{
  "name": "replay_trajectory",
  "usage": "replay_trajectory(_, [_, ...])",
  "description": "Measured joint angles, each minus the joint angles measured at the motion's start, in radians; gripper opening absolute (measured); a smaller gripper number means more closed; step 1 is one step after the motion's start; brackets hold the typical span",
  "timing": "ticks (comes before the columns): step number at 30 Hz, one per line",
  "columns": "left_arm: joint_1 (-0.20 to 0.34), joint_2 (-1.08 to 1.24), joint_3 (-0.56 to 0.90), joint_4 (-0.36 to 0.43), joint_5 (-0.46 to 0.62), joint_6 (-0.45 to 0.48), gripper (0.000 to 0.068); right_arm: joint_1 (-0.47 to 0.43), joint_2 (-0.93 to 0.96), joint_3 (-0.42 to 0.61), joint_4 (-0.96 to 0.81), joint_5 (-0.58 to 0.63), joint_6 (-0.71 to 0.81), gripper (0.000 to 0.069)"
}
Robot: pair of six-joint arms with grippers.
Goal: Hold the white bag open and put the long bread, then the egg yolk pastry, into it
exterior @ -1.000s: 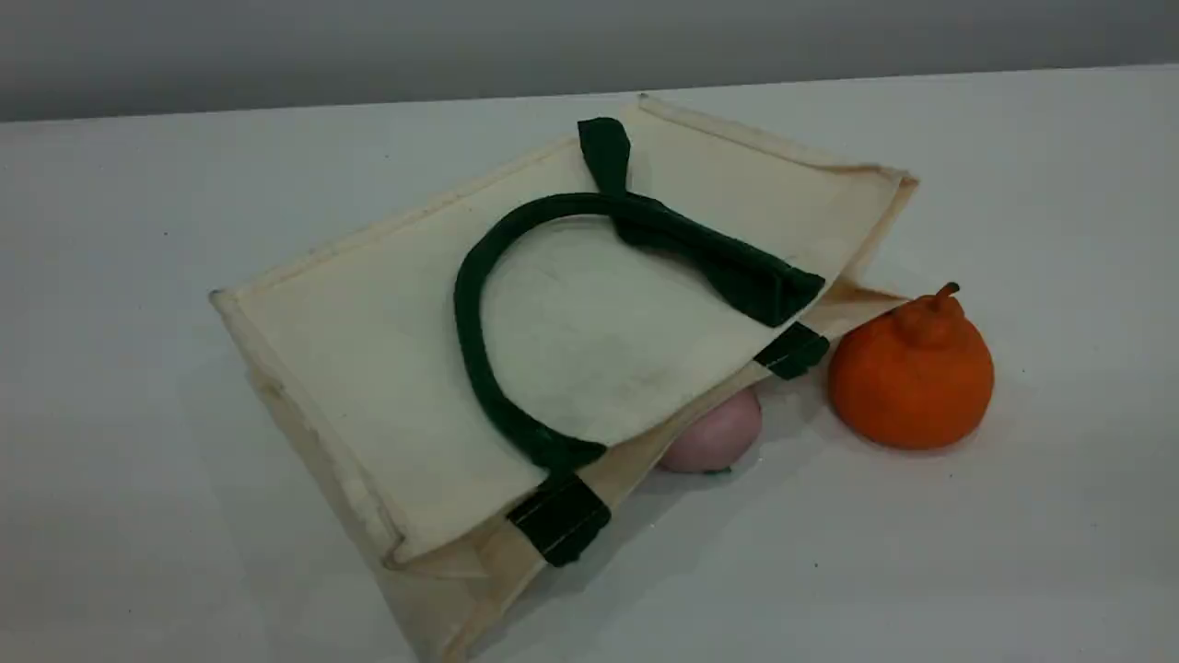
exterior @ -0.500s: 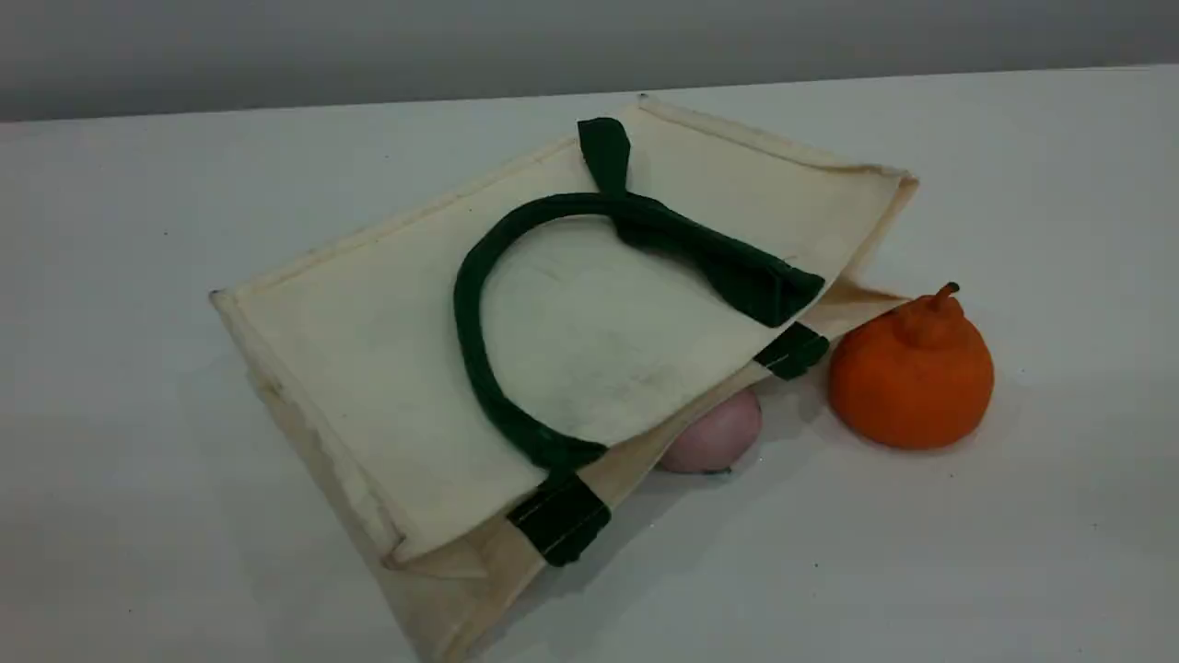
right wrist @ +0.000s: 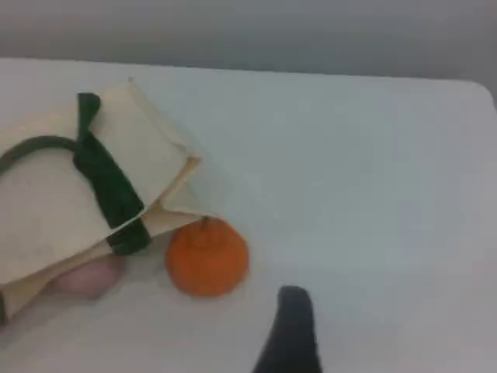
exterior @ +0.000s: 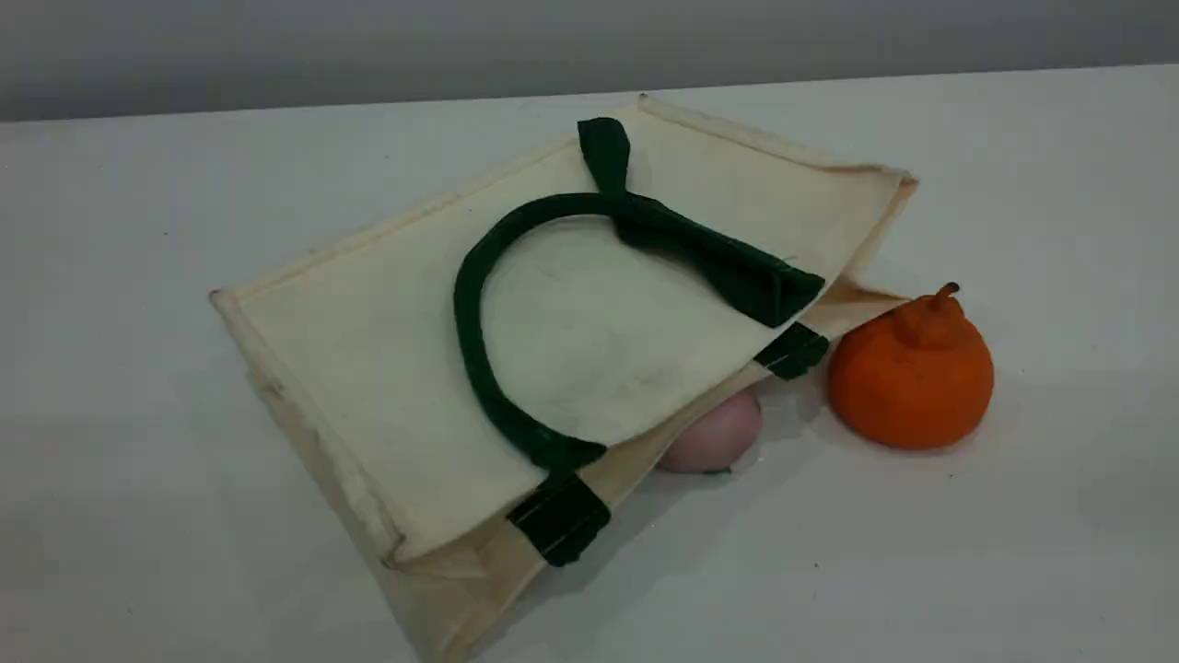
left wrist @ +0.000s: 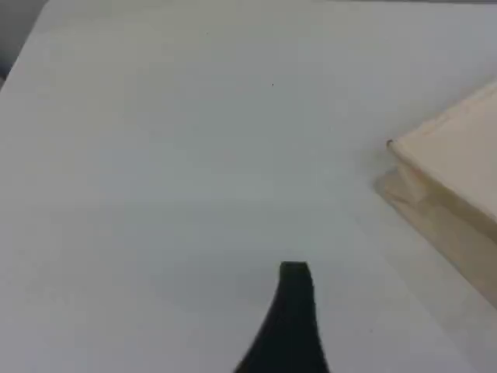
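The white bag (exterior: 368, 368) lies flat on the table, its dark green handle (exterior: 470, 313) folded back over the top panel. Its mouth faces the front right and is nearly closed. The left wrist view catches only a corner of the bag (left wrist: 450, 179) at its right edge. The right wrist view has the bag (right wrist: 46, 202) at its left. The long bread and the egg yolk pastry are out of view. Neither arm appears in the scene view. One dark fingertip (left wrist: 295, 295) of my left gripper hangs over bare table, as does one fingertip (right wrist: 293, 318) of my right gripper. Neither holds anything.
An orange stemmed fruit (exterior: 912, 373) (right wrist: 207, 256) stands just right of the bag's mouth. A pink ball (exterior: 714, 437) (right wrist: 85, 278) lies at the mouth, half under the top panel. The white table (exterior: 1013, 552) stretches on all sides, its far edge against a grey wall.
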Motion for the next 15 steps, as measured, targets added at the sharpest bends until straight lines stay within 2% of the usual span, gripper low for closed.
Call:
replay_trajectory(4, [-0.003,0.0,0.0,0.0,0.0,-0.001,0.0592,-0.002,0.0,0.0,0.001,0.0,0.0,0.0561])
replay_trajectory(9, [-0.057,0.0,0.0,0.0,0.0,-0.001,0.0592,-0.002,0.0,0.0,0.0,0.0,0.0,0.0561])
replay_trajectory(15, [-0.093,0.0,0.0,0.0,0.0,-0.002,0.0592,-0.042,0.0,0.0,0.001,0.0,0.0,0.0561])
